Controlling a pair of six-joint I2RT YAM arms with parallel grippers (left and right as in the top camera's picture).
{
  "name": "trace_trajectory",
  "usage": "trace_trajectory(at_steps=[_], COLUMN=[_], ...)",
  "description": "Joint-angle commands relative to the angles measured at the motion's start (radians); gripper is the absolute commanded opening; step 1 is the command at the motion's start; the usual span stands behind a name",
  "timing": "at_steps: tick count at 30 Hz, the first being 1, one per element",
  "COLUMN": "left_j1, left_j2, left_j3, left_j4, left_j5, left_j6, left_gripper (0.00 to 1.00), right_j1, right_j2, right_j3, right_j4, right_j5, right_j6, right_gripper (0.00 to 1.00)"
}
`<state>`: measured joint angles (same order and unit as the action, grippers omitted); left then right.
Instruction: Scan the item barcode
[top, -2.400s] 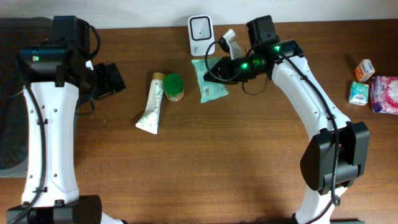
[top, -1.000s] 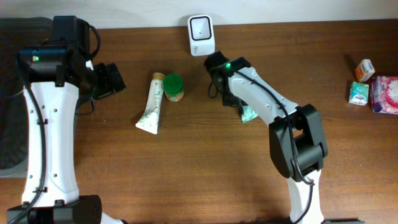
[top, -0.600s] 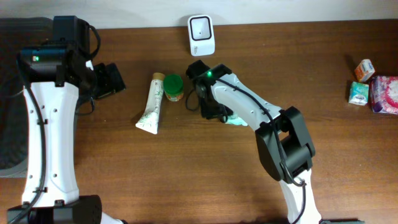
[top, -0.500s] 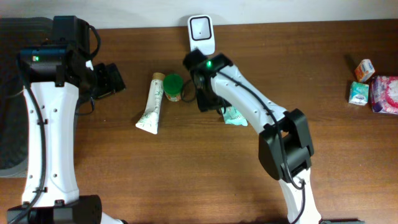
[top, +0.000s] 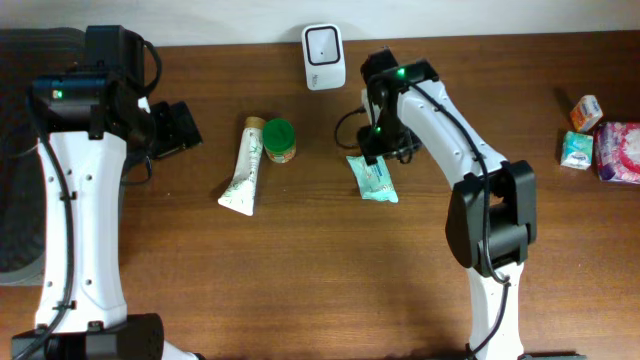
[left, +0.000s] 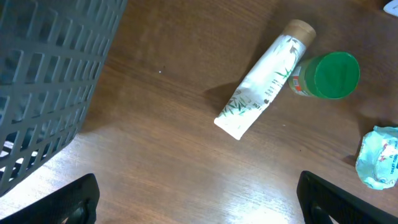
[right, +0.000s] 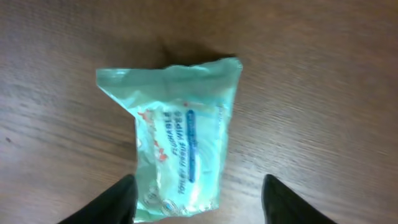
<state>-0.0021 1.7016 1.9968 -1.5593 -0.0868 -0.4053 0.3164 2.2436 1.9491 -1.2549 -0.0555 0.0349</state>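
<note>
Wipes pack, mint-green, label up, flat on table; left, right jaws apart.

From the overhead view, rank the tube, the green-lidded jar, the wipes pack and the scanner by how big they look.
1. tube and scanner: too close to rank. The tube is longer, the scanner wider.
2. wipes pack
3. green-lidded jar, the smallest

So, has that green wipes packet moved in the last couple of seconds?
Yes. The wipes packet earlier was held up in the right gripper, just below the white scanner in the picture. It now lies farther from the scanner, shifted toward the robot's side and a little toward the right arm.
</note>
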Motion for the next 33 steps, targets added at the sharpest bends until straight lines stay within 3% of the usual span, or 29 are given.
trace_trajectory(at_steps=[1,5,10,11,12,19,22,33], left_j1=[0.007,0.007,0.007,0.007,0.007,0.007,0.007,0.007], left_j2=[-0.018,-0.018,-0.018,-0.018,-0.018,-0.018,-0.018,-0.018], left_j3=[0.000,0.000,0.000,0.000,0.000,0.000,0.000,0.000], left_j4=[-0.001,-0.001,-0.001,-0.002,-0.001,-0.002,-0.002,-0.002], left_j5=[-0.008,-0.008,-0.008,-0.008,-0.008,-0.008,-0.008,-0.008], left_j6=[-0.005,-0.005,-0.005,-0.005,-0.005,-0.005,-0.005,-0.005], left_gripper=[0.99,0.99,0.99,0.99,0.99,0.99,0.99,0.99], right_j1=[-0.003,-0.003,-0.002,-0.002,-0.002,-0.002,-0.002,-0.003], right_j2=[-0.010,-0.010,-0.010,-0.010,-0.010,-0.010,-0.010,0.018], right_j3=[-0.059,-0.143,-0.191,-0.190,-0.190,-0.013,0.106,0.119], right_j4=[0.042,0.117,0.156,0.157,0.159,0.154,0.241,1.026], right_j5=[-0.058,-0.066,-0.081,-0.081,-0.080,-0.095,-0.095,-0.026], right_j6=[-0.020,0.019,0.034,0.066,0.101,0.209,0.211,0.210], right_gripper=[0.54,0.51,0.27,0.12,0.04,0.04,0.04,0.04])
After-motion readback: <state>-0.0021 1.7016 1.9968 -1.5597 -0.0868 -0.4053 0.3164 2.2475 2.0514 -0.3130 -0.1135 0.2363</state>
